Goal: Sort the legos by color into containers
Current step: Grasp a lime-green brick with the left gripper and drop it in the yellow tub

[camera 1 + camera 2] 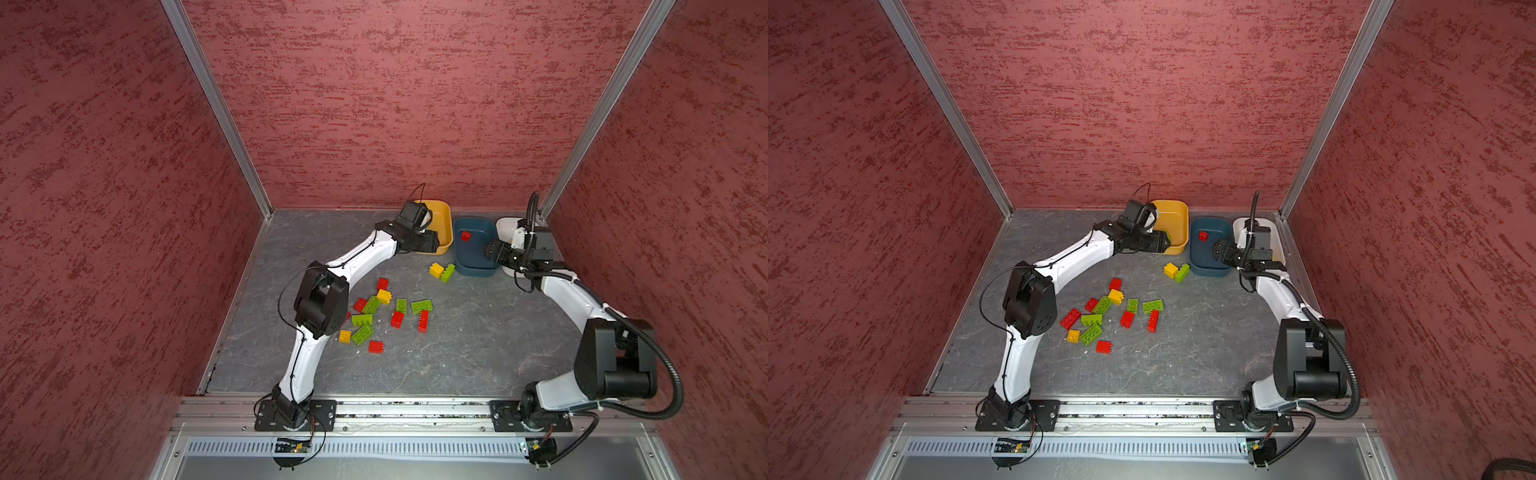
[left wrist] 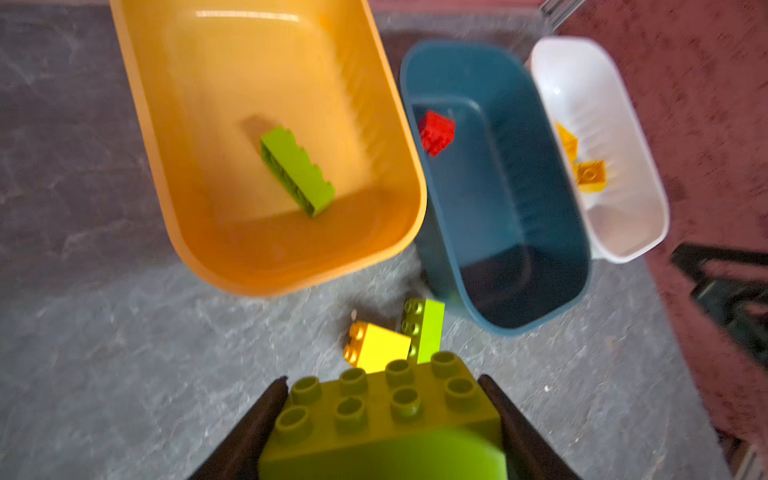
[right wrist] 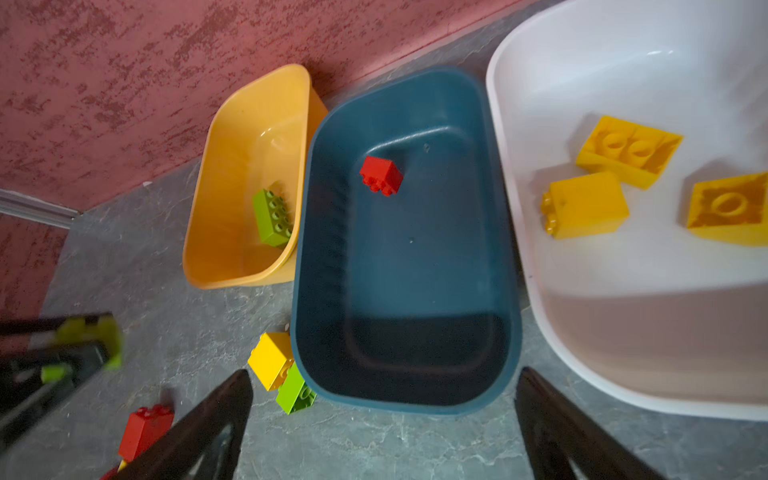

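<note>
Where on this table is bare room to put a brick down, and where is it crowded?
Bare: the patch of table between the loose brick pile and the right arm; also the back corner left of the yellow-orange tub. Crowded: the pile, and the yellow-green pair at the teal tub.

Grey tabletop (image 1: 478, 353), three containers (image 1: 473, 271), scattered legos (image 1: 422, 306)

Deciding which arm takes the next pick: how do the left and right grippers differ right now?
The left gripper is shut on a green eight-stud brick; the right gripper stands wide open, holding nothing. The left gripper is near the yellow-orange tub, the right gripper at the right side of the teal tub. Both are up by the tubs, beyond the loose bricks.
</note>
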`<state>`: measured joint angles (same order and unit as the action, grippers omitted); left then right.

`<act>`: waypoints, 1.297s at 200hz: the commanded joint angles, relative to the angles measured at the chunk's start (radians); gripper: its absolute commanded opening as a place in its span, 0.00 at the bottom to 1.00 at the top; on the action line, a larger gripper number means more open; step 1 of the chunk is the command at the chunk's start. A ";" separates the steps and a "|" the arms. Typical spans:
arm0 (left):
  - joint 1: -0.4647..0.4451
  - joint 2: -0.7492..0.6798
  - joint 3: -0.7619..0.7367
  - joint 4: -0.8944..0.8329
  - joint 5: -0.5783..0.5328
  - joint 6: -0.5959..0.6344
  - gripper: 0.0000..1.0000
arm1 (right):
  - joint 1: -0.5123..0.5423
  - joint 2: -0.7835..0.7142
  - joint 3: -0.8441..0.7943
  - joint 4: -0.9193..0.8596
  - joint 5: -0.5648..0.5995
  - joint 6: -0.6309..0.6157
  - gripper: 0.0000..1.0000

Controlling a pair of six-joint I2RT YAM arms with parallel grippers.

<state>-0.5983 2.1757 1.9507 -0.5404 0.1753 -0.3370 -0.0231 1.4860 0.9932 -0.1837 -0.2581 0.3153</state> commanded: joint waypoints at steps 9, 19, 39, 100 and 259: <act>0.053 0.101 0.099 0.161 0.148 -0.058 0.61 | 0.034 -0.057 -0.035 0.056 0.008 0.035 0.99; 0.060 0.155 0.169 0.162 0.152 -0.059 0.62 | 0.048 -0.059 -0.041 0.061 0.005 0.030 0.99; 0.064 0.264 0.316 0.146 0.134 -0.050 0.62 | 0.071 -0.058 -0.051 0.062 0.006 0.022 0.99; 0.060 0.458 0.521 0.227 -0.105 -0.178 0.64 | 0.122 -0.038 -0.079 0.093 0.013 0.046 0.99; 0.042 0.357 0.545 0.165 -0.086 -0.140 1.00 | 0.253 0.054 -0.038 0.069 0.096 0.052 0.99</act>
<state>-0.5503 2.6499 2.5431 -0.3599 0.0723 -0.5034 0.1974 1.5337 0.9234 -0.1173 -0.2302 0.3408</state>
